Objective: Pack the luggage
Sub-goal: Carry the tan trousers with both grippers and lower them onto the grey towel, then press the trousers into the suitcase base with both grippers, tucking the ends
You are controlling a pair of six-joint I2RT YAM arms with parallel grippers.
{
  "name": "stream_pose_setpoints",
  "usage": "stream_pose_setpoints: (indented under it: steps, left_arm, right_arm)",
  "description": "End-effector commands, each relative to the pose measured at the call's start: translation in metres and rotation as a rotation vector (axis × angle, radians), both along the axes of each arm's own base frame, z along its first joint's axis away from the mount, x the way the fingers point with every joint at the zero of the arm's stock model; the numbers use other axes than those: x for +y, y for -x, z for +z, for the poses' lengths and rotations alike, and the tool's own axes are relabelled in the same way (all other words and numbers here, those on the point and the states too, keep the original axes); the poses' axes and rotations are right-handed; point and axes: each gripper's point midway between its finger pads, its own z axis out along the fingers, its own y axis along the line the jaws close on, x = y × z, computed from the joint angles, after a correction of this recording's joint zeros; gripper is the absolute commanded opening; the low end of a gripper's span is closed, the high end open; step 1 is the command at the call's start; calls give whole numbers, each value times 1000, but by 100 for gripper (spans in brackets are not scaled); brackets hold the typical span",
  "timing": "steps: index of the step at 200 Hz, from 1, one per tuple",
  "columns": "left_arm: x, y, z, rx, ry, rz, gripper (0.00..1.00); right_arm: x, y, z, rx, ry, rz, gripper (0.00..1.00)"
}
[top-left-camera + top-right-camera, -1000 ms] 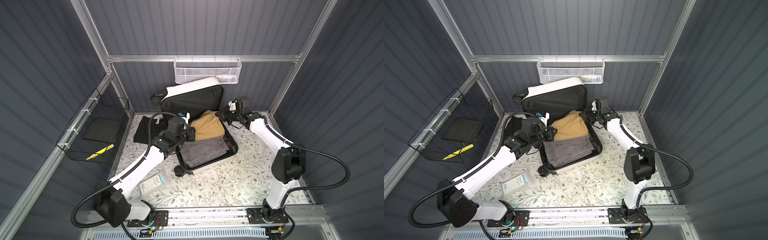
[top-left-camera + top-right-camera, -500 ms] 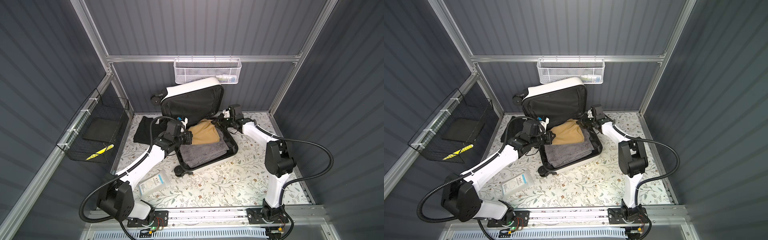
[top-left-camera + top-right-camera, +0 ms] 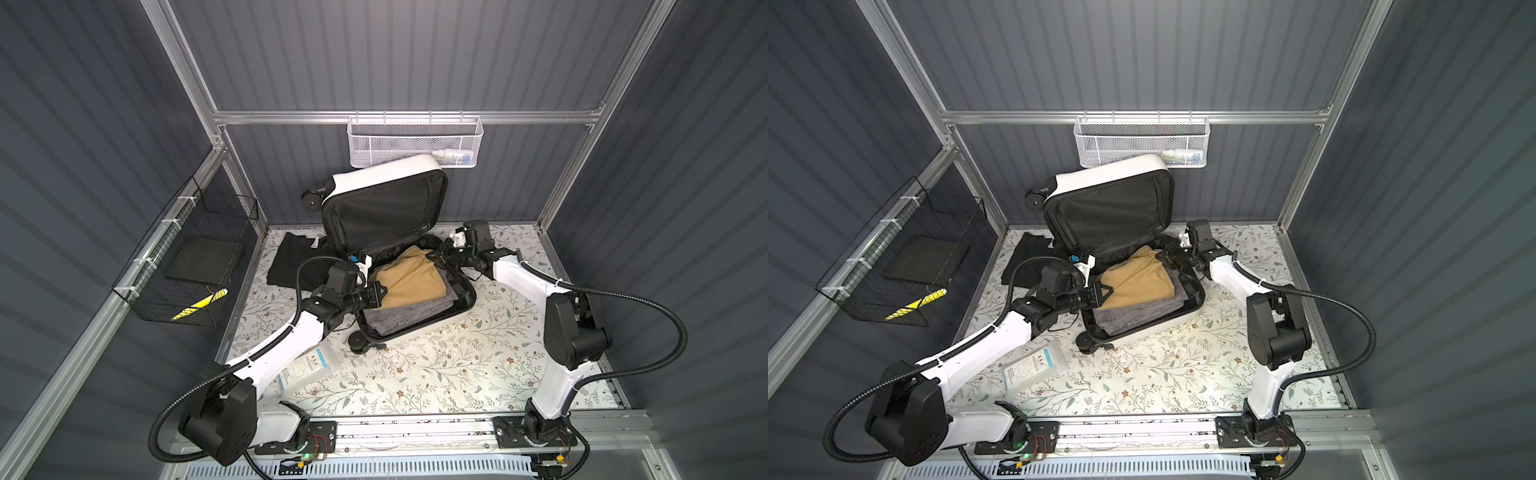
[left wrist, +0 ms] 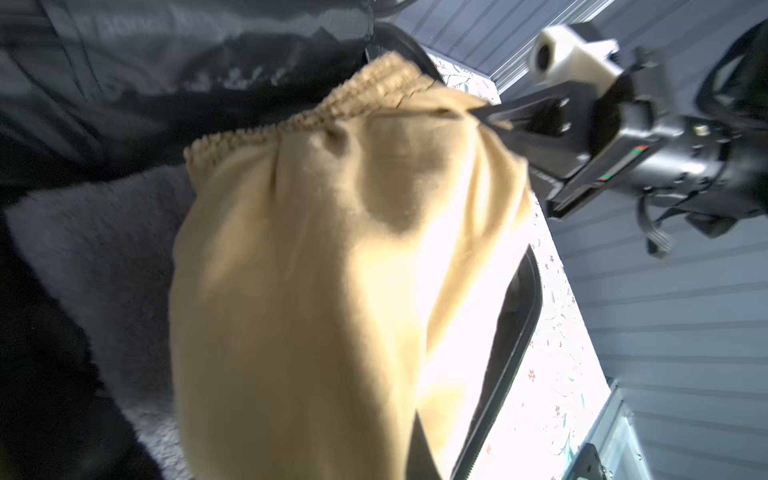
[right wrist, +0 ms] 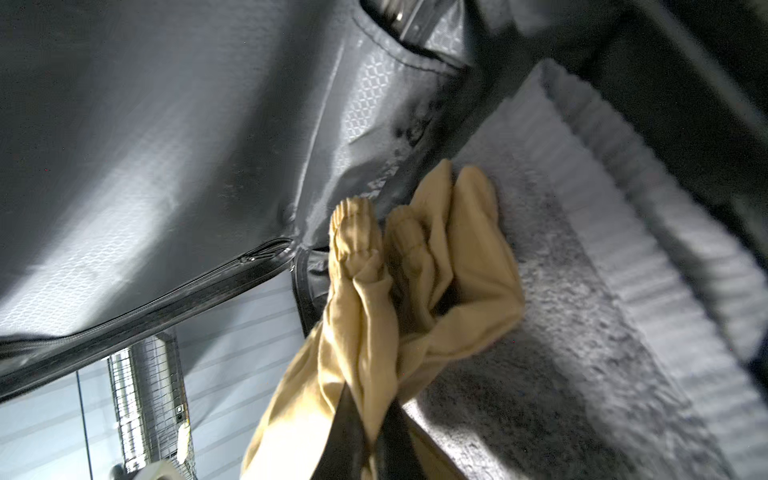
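Tan soft cloth garment (image 3: 409, 278) is pinched at opposite ends by the closed left end effector (image 3: 380, 291) and right end effector (image 3: 436, 257), over folded grey fabric (image 3: 399, 322) inside the open white hard-shell suitcase (image 3: 386, 174) on the floral worktop (image 3: 457, 361)

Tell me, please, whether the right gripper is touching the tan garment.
Touching. The right wrist view shows the right gripper shut on the tan garment, with fabric bunched in its closed jaws; the left wrist view agrees.
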Motion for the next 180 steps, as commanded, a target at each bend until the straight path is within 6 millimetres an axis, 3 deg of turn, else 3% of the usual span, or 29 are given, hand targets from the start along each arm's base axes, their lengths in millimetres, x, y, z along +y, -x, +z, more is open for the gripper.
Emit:
stream_pose_setpoints:
  steps: [1, 26, 43, 63, 95, 120, 150, 180]
  left_arm:
    - [-8, 14, -22, 68, 3, -26, 3]
    - [-13, 20, -39, 106, -1, -36, 39]
    - [-11, 23, -39, 111, -8, -32, 74]
    - [-2, 26, -34, 108, -37, -12, 99]
    - [10, 29, -23, 104, -80, 24, 100]
    - [23, 21, -9, 80, -120, 89, 100]
    - [40, -8, 4, 82, -172, 162, 100]
    - [33, -40, 10, 86, -154, 133, 100]
  right_arm:
    - [-23, -6, -8, -6, 66, -62, 8]
    - [-34, -1, -19, 24, 105, -80, 11]
    - [-44, 3, -27, 48, 135, -95, 14]
    - [-49, 8, -30, 67, 154, -94, 32]
    - [-53, 13, -30, 77, 180, -93, 54]
    - [-56, 16, -25, 66, 194, -88, 62]
    - [-59, 20, -20, 43, 223, -74, 68]
    - [-59, 28, -27, 38, 231, -51, 69]
